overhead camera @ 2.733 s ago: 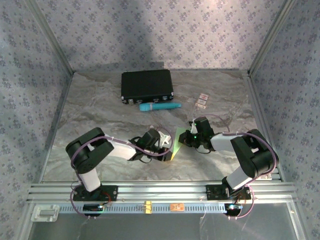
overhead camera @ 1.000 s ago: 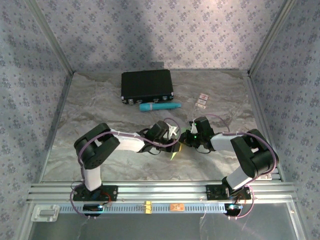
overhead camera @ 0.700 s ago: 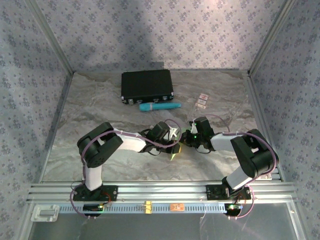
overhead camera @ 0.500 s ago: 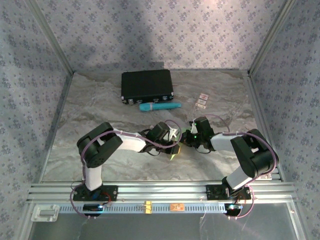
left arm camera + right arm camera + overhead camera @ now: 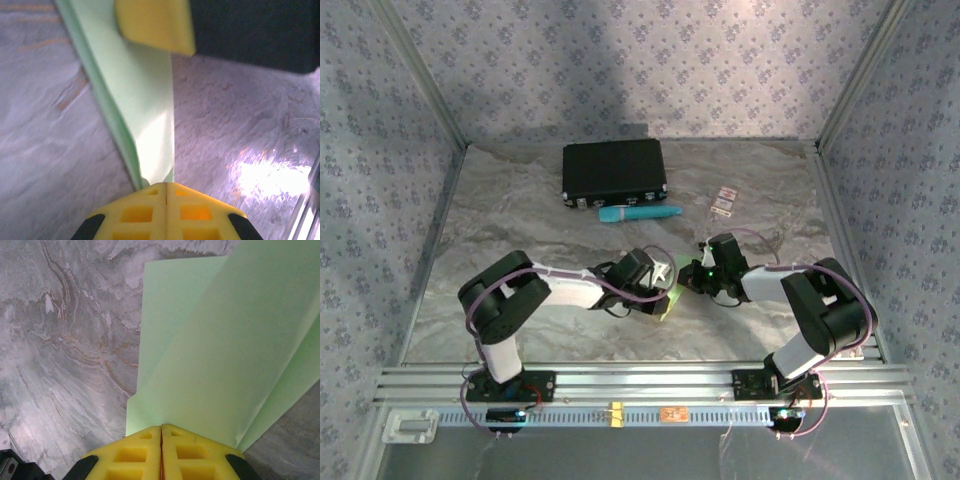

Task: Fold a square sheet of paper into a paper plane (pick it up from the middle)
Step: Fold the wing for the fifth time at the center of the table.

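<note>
Paper (image 5: pixel 200 355) sits clamped by left tool (image 5: pixel 166 186) and right tool (image 5: pixel 161 428).

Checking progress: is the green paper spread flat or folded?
Folded: the green paper shows overlapping layers and creases, pinched by the left gripper and right gripper.

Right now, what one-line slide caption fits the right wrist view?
Right gripper shut, pinching the edge of the partly folded pale green paper over the grey marbled table.
</note>
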Motion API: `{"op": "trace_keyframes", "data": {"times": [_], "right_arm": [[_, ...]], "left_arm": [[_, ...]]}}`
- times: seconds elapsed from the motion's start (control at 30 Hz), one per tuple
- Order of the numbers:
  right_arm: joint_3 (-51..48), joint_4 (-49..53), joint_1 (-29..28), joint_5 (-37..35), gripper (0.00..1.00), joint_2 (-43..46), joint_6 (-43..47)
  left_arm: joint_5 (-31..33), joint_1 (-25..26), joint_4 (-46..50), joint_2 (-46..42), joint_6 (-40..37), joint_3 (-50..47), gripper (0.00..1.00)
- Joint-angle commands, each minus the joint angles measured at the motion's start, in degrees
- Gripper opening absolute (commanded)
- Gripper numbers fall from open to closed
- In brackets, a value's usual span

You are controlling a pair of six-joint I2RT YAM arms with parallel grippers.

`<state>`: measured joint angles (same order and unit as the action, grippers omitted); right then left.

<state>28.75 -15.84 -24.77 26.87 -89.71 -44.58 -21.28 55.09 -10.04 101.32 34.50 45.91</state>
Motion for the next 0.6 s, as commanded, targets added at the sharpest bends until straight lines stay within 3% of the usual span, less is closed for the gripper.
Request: {"op": "trace_keyframes", "data": {"times": [0.0,0.2,0.57], "right_arm": [[-1.07,2.90,0.17,-5.96,0.09,-3.41,-0.07],[-1.16,2.89,0.09,-6.00,0.09,-3.41,-0.12],[-1.07,3.24,0.03,-6.04,0.09,-2.97,-0.04]], "left_arm": [[1.80,0.28,3.59,-3.19,-0.45,0.11,0.06],[1.04,0.37,-0.22,-4.84,2.08,1.86,0.07],[-4.75,1.50,-1.68,0.14,1.86,5.80,0.09]]}}
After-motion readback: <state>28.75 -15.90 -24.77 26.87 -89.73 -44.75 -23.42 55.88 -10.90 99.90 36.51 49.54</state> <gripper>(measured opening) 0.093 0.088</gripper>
